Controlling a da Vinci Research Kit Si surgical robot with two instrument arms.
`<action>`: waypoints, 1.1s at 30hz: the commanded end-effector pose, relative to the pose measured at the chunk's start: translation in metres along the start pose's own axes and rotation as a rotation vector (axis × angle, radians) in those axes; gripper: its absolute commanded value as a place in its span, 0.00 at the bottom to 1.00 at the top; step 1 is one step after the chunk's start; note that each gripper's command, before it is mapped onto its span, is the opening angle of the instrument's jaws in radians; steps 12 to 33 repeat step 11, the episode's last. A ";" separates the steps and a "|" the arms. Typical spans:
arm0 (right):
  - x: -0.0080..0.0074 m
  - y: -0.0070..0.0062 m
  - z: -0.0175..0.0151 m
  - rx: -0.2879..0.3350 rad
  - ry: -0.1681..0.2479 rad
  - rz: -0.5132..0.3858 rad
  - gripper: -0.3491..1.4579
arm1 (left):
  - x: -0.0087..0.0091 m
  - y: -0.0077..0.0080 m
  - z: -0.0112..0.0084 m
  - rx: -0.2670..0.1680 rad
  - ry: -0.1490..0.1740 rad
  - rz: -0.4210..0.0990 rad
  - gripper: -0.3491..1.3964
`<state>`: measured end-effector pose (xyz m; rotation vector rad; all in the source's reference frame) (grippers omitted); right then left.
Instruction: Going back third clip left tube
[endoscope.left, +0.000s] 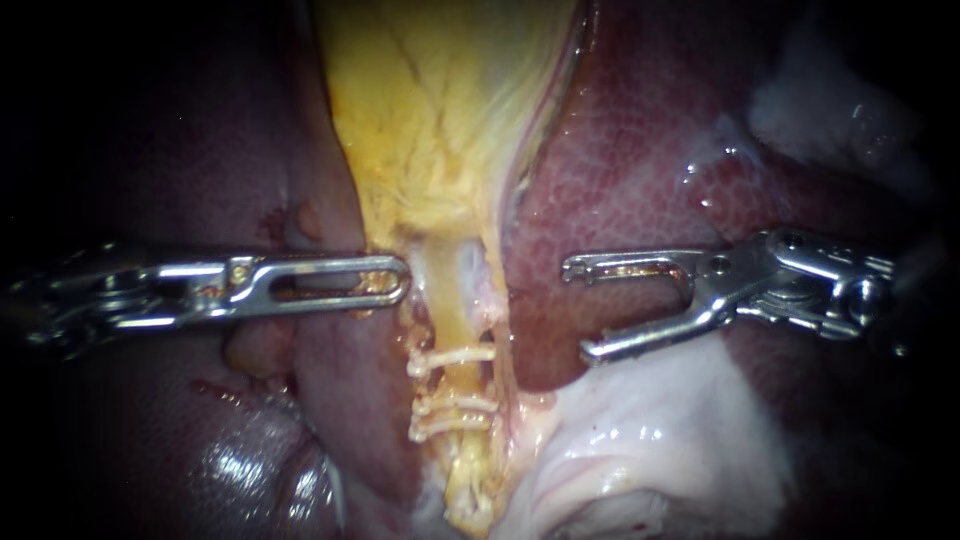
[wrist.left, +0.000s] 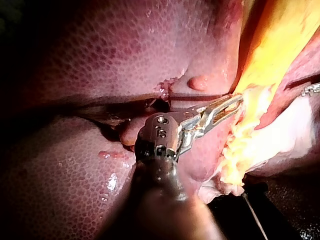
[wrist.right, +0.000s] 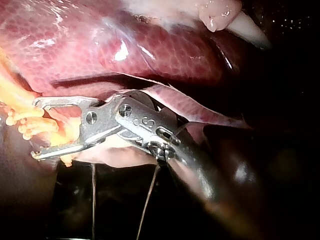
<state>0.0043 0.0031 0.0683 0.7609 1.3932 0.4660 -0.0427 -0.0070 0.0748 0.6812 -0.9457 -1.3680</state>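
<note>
The tube (endoscope.left: 455, 300) runs down the middle of the endoscope view, from centre toward 6 o'clock. Three white clips (endoscope.left: 452, 357) cross it. One sits just below centre. The other two lie close together a little further toward 6 o'clock. Above the top clip the tube is bare, up to where it widens into the yellow gallbladder (endoscope.left: 440, 100) at 12 o'clock. Its frayed yellow end lies near the lower edge of the view.

The left instrument (endoscope.left: 400, 282) comes in level from 9 o'clock. Its slotted jaws lie together, and their tip touches the tube's 9 o'clock edge on the bare stretch above the clips. I cannot tell whether any tissue is pinched there.

The right instrument (endoscope.left: 575, 310) comes in from 3 o'clock. Its jaws are spread wide with nothing between them. Both tips point toward the tube but stand apart from it. A strip of bare dark-red liver (endoscope.left: 640, 160) lies in the gap between, so the tube's 3 o'clock side is clear. Glossy pale tissue (endoscope.left: 650, 440) fills the 5 o'clock area under the lower jaw. The liver also flanks the tube on the 9 o'clock side, beneath the left shaft. The view's outer margins are dark.
</note>
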 end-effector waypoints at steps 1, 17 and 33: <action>0.0000 0.0000 -0.0001 0.000 -0.001 -0.001 0.52 | 0.0001 0.0000 0.0000 -0.001 0.002 0.001 0.00; 0.0003 -0.0002 -0.0001 0.000 -0.001 0.000 0.52 | 0.0000 0.0001 -0.0002 0.000 0.003 0.001 0.00; 0.0003 -0.0002 -0.0001 0.000 -0.001 0.000 0.52 | 0.0000 0.0001 -0.0002 0.000 0.003 0.001 0.00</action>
